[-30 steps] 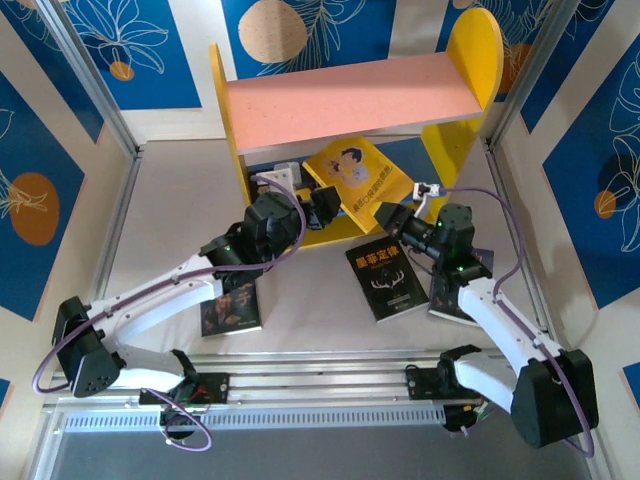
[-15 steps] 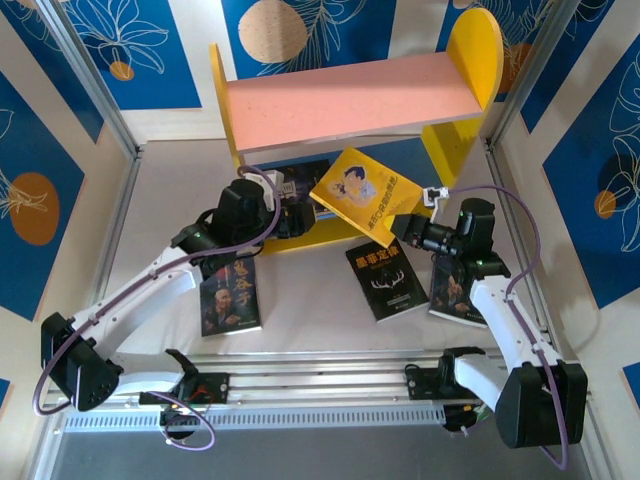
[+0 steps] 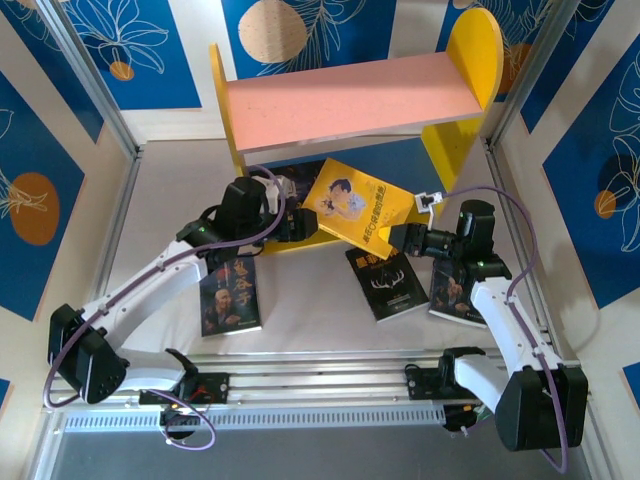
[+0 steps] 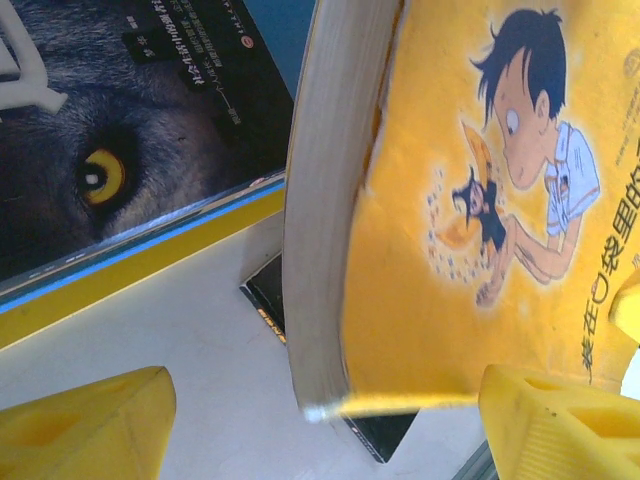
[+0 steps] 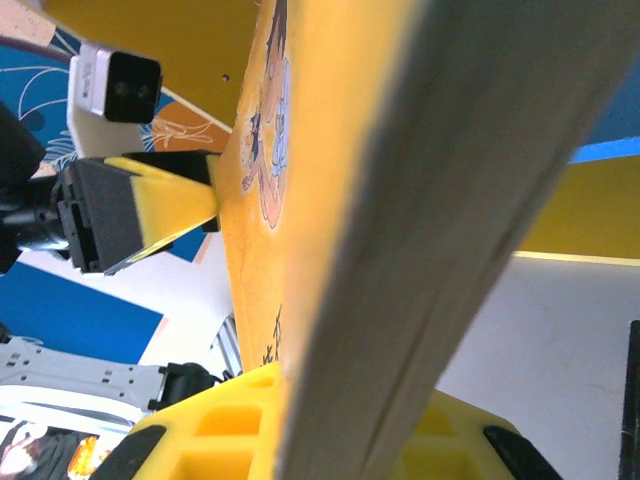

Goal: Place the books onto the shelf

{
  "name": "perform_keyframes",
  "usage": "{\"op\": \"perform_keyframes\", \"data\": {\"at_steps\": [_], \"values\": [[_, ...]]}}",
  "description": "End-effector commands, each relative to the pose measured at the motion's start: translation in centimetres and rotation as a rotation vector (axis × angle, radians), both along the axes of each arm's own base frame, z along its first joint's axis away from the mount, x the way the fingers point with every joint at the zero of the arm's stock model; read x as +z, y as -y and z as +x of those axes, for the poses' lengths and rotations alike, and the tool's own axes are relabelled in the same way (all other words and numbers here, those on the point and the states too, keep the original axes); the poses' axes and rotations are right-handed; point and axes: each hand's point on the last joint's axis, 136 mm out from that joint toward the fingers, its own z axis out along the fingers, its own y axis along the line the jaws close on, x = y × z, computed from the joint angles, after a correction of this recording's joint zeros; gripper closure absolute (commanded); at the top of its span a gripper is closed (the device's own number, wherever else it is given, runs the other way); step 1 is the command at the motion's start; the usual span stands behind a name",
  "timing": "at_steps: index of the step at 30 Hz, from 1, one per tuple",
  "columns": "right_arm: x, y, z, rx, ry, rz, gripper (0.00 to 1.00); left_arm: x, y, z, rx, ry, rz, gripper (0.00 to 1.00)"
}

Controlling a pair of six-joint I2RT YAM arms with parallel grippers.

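the right hand [image 3: 398,238] is clamped on the lower right edge of the yellow book [image 3: 360,205], holding it tilted in the air in front of the shelf [image 3: 350,95]. the left hand [image 3: 300,222] is spread open at the book's left edge, with one of its fingers [image 4: 90,425] on either side of a corner. the wolf book [image 4: 120,130] lies on the blue lower board [image 3: 415,160]. the antler book [image 3: 388,285] and a portrait book [image 3: 230,297] lie on the bench [image 3: 170,200].
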Motion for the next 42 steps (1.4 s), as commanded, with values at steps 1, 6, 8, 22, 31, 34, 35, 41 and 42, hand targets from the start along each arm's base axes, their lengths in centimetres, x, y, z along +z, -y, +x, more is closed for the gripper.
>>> {"op": "perform_keyframes", "data": {"at_steps": [1, 6, 8, 22, 31, 34, 35, 41, 42], "values": [[3.0, -1.0, -1.4, 0.111, 0.139, 0.024, 1.0, 0.1, 0.3, 0.2, -0.026, -0.002, -0.039, 0.2], [3.1, -1.9, -2.1, 0.18, 0.136, 0.037, 1.0, 0.6, 0.3, 0.1, -0.046, 0.003, -0.068, 0.21], [3.0, -2.2, -2.4, 0.203, 0.134, 0.035, 1.0, 0.8, 0.4, 0.0, -0.058, 0.003, -0.082, 0.21], [2.2, -3.2, -2.2, 0.231, 0.086, 0.008, 1.0, 2.4, 0.3, -1.0, -0.116, 0.045, -0.175, 0.51], [2.2, -3.3, -1.8, 0.195, 0.058, -0.022, 0.98, 3.1, 0.4, -1.5, -0.121, 0.071, -0.23, 0.91], [2.6, -3.5, -1.8, 0.178, 0.046, -0.033, 0.9, 3.0, 0.3, -1.6, -0.11, 0.076, -0.271, 0.99], [2.7, -3.6, -1.8, 0.172, 0.042, -0.037, 0.87, 2.8, 0.2, -1.6, -0.095, 0.076, -0.277, 1.0], [2.9, -3.2, -0.7, 0.067, -0.047, -0.065, 0.52, 2.9, -1.2, -0.9, 0.038, 0.109, -0.373, 1.0], [2.9, -3.2, -0.5, 0.059, -0.063, -0.063, 0.49, 2.9, -1.6, -0.7, 0.067, 0.111, -0.368, 1.0]]}}
